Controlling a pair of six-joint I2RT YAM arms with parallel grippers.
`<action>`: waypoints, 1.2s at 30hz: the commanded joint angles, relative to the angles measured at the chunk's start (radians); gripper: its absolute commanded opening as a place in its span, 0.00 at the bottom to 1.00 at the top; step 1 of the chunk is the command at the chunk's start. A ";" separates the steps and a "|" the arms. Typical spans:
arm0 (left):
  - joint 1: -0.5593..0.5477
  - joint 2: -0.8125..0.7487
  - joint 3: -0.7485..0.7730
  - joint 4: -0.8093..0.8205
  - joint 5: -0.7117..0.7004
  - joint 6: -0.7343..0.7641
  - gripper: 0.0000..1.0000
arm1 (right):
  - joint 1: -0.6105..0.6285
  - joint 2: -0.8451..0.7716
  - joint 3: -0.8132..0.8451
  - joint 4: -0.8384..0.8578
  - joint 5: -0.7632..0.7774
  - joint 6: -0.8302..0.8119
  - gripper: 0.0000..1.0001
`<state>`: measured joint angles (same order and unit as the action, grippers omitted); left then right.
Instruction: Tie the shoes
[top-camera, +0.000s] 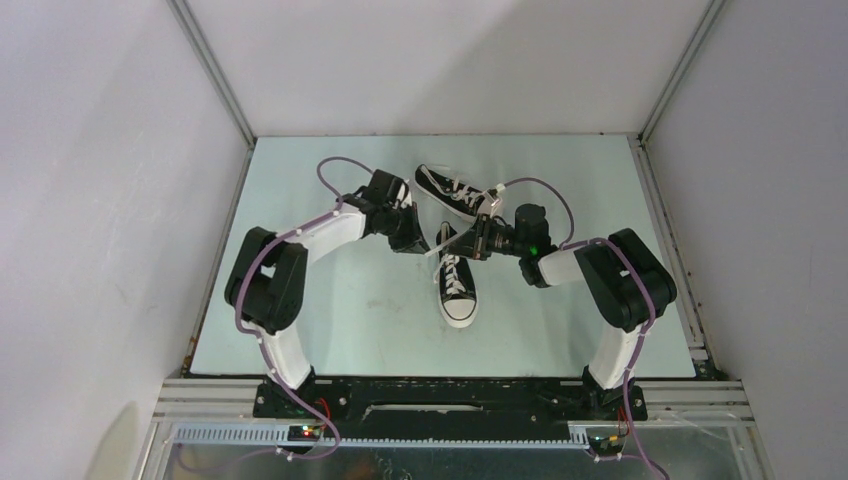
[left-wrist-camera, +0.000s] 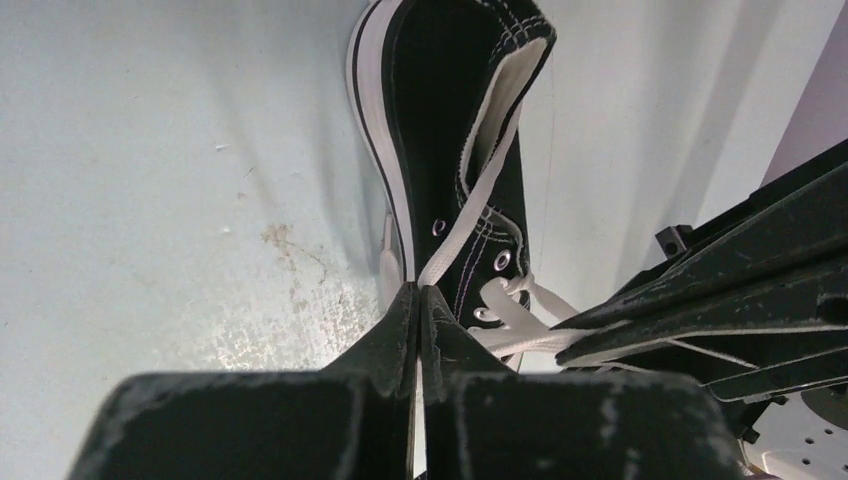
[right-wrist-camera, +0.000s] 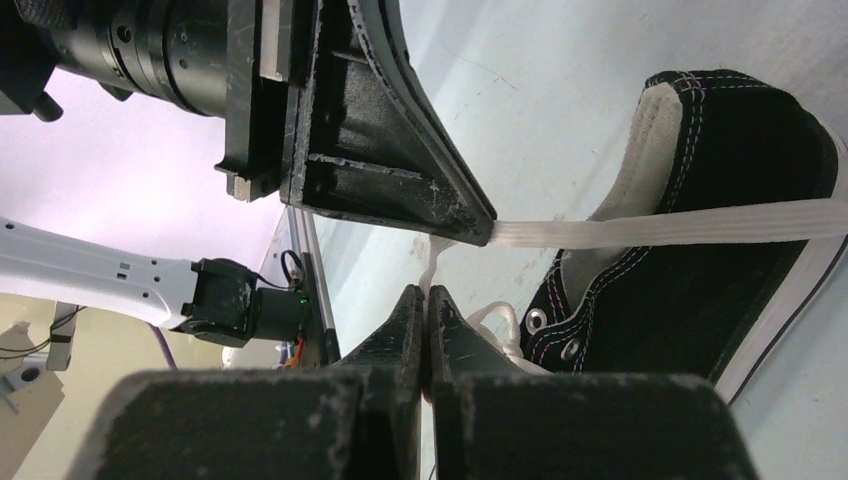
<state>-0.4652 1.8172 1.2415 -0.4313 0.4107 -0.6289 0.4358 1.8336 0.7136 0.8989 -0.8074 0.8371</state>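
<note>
Both your jaws are clamping lace of near shoe (top-camera: 457, 287): left jaws are gripping white lace (left-wrist-camera: 480, 195) stretching taut across shoe's opening, right jaws are pinching second lace strand (right-wrist-camera: 432, 268). Near shoe is lying on tabletop (top-camera: 330, 300), toe pointing toward your bases; far shoe (top-camera: 452, 190) is lying just behind it

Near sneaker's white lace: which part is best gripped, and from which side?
Probably the free stretch of lace past the top eyelets, from the heel end, closing across its flat faces. It is a flat ribbon held clear of the near sneaker, as the shut left gripper shows.
</note>
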 joint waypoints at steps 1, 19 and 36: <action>-0.006 -0.077 -0.043 0.064 -0.022 -0.014 0.00 | -0.006 -0.039 0.021 0.038 -0.002 0.001 0.00; -0.072 -0.209 -0.136 0.125 -0.159 -0.046 0.09 | -0.008 -0.028 0.021 0.054 -0.006 0.016 0.00; -0.092 -0.269 -0.232 0.255 -0.185 -0.052 0.00 | -0.005 -0.028 0.021 0.056 -0.005 0.020 0.00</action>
<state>-0.5411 1.6165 1.0496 -0.2489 0.2565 -0.6662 0.4290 1.8336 0.7136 0.9085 -0.8082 0.8570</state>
